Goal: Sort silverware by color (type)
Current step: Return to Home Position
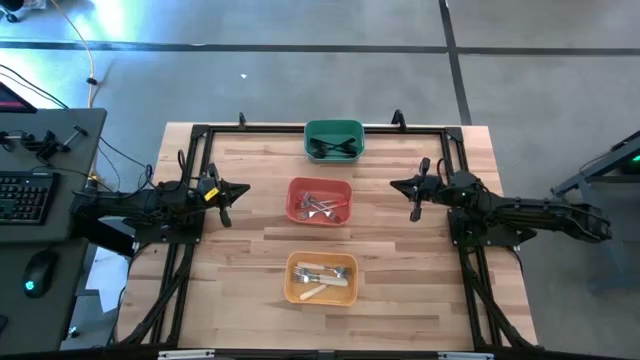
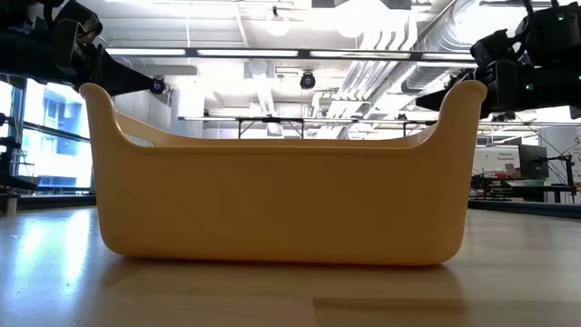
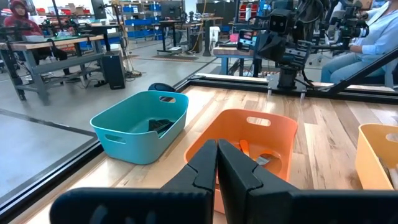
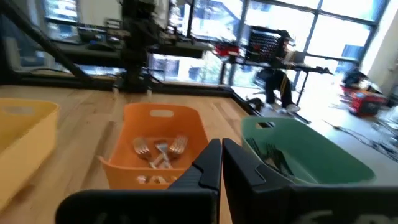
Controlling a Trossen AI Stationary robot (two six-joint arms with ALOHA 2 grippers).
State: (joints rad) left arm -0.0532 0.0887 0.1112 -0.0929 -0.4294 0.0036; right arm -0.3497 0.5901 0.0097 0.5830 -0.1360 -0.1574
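The silverware lies sorted in three bins down the table's middle. Dark utensils [image 1: 335,148] lie in the green bin [image 1: 334,140] at the far side. Orange-red-handled forks [image 1: 320,206] lie in the red bin [image 1: 320,201] in the middle. White-handled forks [image 1: 322,278] lie in the yellow bin [image 1: 321,278] at the near side. My left gripper [image 1: 228,195] hovers left of the red bin, shut and empty. My right gripper [image 1: 412,190] hovers right of the red bin, shut and empty.
A black frame [image 1: 200,135] runs around the table's edges. A desk with a keyboard [image 1: 22,195] and a mouse stands beyond the left edge. The yellow bin [image 2: 281,182] fills the low view. People sit in the room beyond the table [image 3: 373,37].
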